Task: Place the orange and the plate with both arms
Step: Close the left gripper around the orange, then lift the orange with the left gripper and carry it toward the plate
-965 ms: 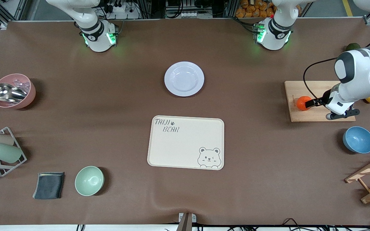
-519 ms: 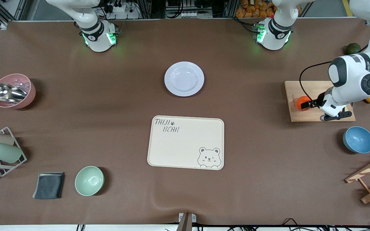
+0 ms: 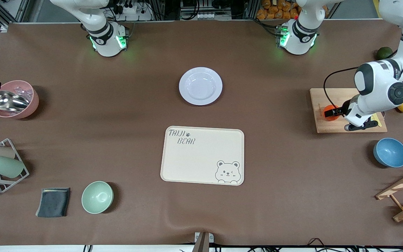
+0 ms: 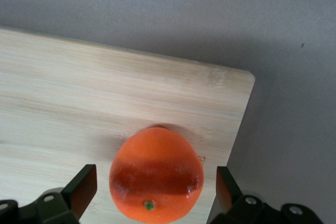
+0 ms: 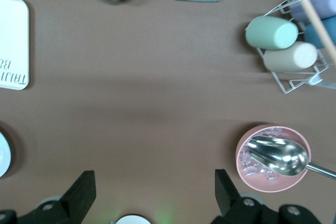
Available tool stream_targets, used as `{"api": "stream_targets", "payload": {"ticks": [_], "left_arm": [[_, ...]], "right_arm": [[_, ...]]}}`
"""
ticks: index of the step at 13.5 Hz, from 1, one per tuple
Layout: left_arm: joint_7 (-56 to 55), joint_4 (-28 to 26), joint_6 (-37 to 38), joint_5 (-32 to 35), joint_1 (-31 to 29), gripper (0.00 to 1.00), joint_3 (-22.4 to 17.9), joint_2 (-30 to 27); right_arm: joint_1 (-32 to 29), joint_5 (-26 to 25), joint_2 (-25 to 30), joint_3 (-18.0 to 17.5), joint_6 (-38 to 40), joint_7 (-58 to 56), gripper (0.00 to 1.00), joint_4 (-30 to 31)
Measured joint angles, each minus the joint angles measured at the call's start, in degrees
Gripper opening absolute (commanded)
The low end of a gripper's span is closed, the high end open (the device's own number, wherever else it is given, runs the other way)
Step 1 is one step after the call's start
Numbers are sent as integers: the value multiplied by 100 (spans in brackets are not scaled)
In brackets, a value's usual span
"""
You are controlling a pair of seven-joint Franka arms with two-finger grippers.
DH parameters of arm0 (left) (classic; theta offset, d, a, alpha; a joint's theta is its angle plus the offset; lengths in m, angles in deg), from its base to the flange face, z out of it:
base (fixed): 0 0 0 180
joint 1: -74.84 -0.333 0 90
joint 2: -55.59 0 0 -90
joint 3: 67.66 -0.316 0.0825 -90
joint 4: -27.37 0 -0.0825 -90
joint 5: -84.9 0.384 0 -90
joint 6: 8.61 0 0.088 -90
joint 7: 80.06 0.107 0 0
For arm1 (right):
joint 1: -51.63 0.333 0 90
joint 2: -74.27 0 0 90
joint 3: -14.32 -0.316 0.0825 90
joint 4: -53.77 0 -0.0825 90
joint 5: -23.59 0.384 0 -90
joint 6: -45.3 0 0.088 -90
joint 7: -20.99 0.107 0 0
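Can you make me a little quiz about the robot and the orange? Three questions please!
1. True or false: the left gripper is squeezing the orange tight.
2. What is the orange sitting on?
A. the plate
B. the wooden board
C. the cream tray
3. Fill in: the right gripper hangs open up in the air over bare brown table, and the pink bowl in its view holds a shiny metal ____.

Key
1. False. Its fingers stand open, one on each side of the orange, with gaps.
2. B
3. scoop
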Motion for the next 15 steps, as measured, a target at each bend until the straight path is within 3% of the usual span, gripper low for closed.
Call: {"api": "stream_targets", "payload": {"ticks": [4, 6, 8, 11, 15], "left_arm": [[0, -8, -96, 0, 0, 98, 1, 185], [0, -8, -129, 0, 0, 73, 2, 223], [0, -5, -130, 0, 0, 54, 6, 226], [0, 2, -120, 0, 1, 35, 9, 216], [0, 160, -89, 0, 12, 34, 130, 205]], "right_arm": [[0, 208, -45, -1, 88, 2, 100, 164], [0, 243, -81, -3, 136, 2, 100, 186], [0, 358, -131, -2, 152, 6, 100, 202], [0, 449, -197, 0, 183, 10, 100, 209], [-71, 878, -278, 24, 203, 40, 100, 304]]}}
